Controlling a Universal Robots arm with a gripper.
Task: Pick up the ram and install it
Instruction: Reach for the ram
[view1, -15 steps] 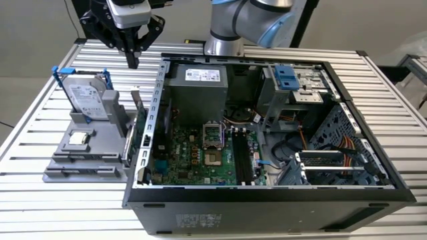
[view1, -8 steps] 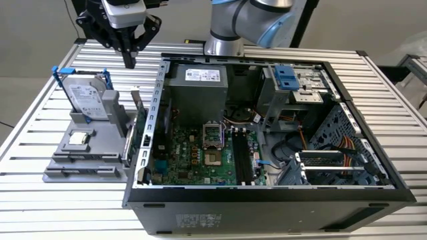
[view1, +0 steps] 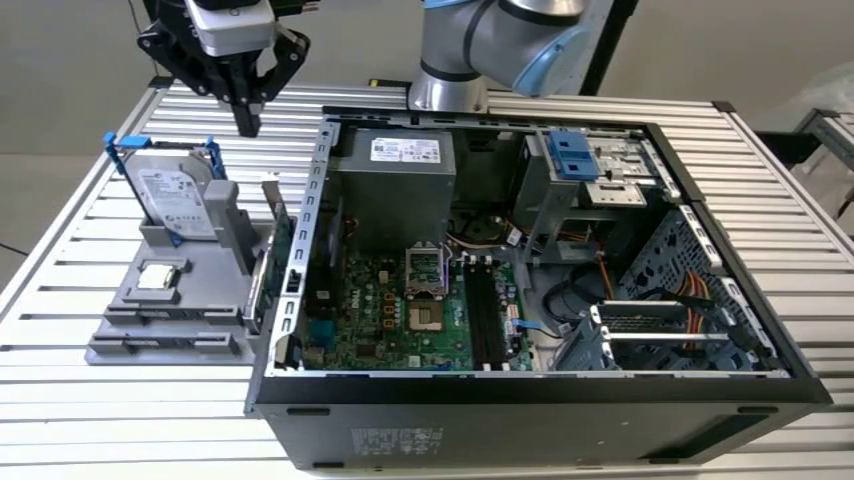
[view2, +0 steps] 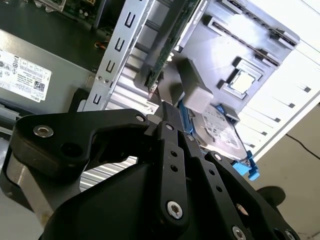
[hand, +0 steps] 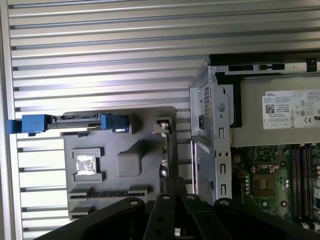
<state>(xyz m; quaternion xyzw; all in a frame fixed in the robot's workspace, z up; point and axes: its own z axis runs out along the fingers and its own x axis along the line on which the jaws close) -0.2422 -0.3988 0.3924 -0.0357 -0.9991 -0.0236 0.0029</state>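
computer case (view1: 534, 415): open and nearest in the exterior view, with its motherboard (view1: 387, 320) exposed.
memory slots (view1: 483, 312): long dark slots on the motherboard; no stick seems to be seated there, so the install is not done.
grey holder (view1: 134, 345): on the table (view1: 134, 425), just beside the case at the exterior view's left.
ram (view2: 165, 50): sits in the holder, in the long low slots at its near end, not yet lifted.
gripper (view1: 247, 122): farthest back, above the holder's far end and apart from the ram; its tips are together with nothing between them.
progress: by my judgement, both pick-up and install remain.
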